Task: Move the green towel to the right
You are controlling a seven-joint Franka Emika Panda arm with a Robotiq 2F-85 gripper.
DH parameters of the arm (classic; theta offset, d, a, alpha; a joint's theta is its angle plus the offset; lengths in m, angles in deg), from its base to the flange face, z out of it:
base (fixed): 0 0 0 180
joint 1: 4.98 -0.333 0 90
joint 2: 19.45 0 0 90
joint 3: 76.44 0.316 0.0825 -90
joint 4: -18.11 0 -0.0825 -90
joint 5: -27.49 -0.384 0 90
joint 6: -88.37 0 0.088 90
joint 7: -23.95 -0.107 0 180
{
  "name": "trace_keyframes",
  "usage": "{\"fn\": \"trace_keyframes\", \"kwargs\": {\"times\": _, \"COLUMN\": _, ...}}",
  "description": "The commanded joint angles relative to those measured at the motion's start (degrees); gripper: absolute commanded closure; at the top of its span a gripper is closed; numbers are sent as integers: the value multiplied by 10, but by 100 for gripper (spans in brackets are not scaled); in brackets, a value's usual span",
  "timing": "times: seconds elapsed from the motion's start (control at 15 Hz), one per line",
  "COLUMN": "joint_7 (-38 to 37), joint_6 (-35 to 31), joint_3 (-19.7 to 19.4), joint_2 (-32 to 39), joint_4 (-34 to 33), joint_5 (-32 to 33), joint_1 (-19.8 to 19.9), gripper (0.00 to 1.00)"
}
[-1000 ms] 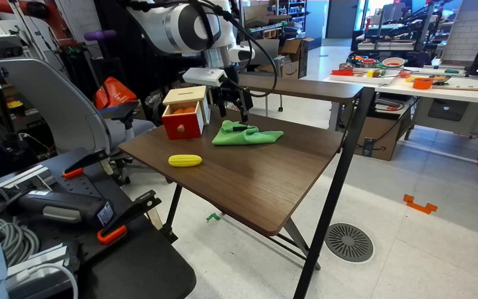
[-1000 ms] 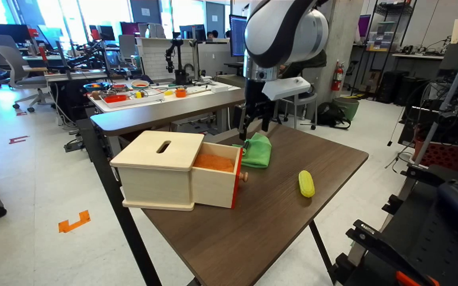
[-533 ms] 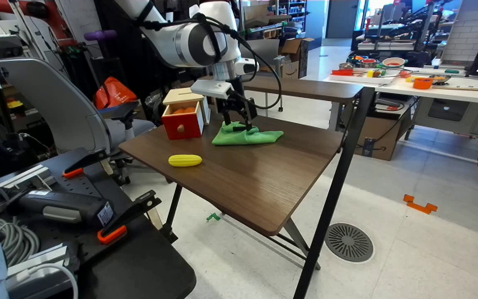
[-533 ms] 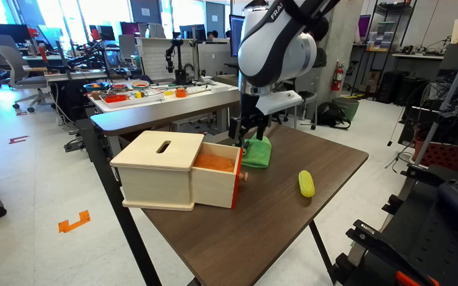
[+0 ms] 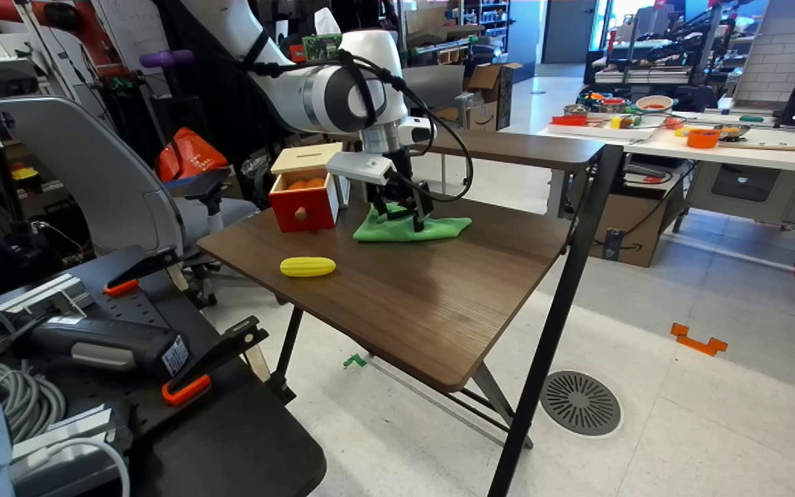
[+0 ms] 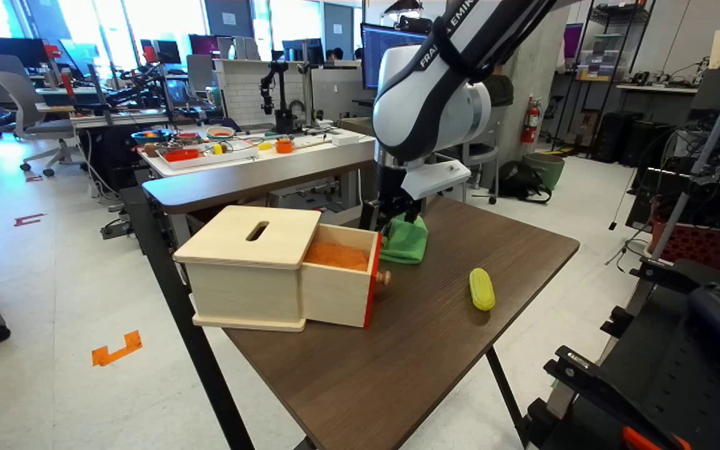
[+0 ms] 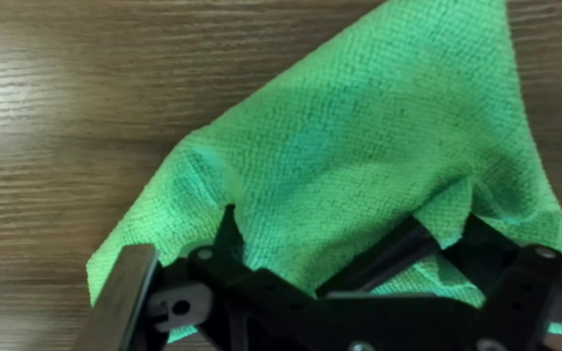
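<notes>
My hand points down at the green towel on a brown bench, fingers apart. Near the towel stands a wooden box, its red-fronted drawer jutting out. A yellow corn-shaped piece lies nearer the viewer.

the windows glow bright; a round grate sits in the pale floor.

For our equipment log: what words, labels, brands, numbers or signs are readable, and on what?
"FRAN" and "EMIK", parts hidden: on the robot arm.
Curved arrow, no legible word: cardboard box.
Too small to read: label on the black tool, monitor text, posted papers, fire extinguisher label, rear box print.
</notes>
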Motion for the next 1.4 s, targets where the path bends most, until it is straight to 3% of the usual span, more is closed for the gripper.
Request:
{"fn": "trace_keyframes", "kwargs": {"times": 0.0, "joint_7": 15, "joint_6": 15, "joint_3": 5, "joint_2": 15, "joint_4": -16, "joint_5": -6, "joint_1": 14, "gripper": 0}}
{"fn": "trace_keyframes", "kwargs": {"times": 0.8, "joint_7": 48, "joint_6": 17, "joint_3": 3, "joint_2": -45, "joint_4": 107, "joint_5": -25, "joint_1": 104, "gripper": 0}}
{"fn": "trace_keyframes", "kwargs": {"times": 1.33, "joint_7": 40, "joint_6": 12, "joint_3": -35, "joint_2": -114, "joint_4": 220, "joint_5": -20, "joint_1": 131, "gripper": 0}}
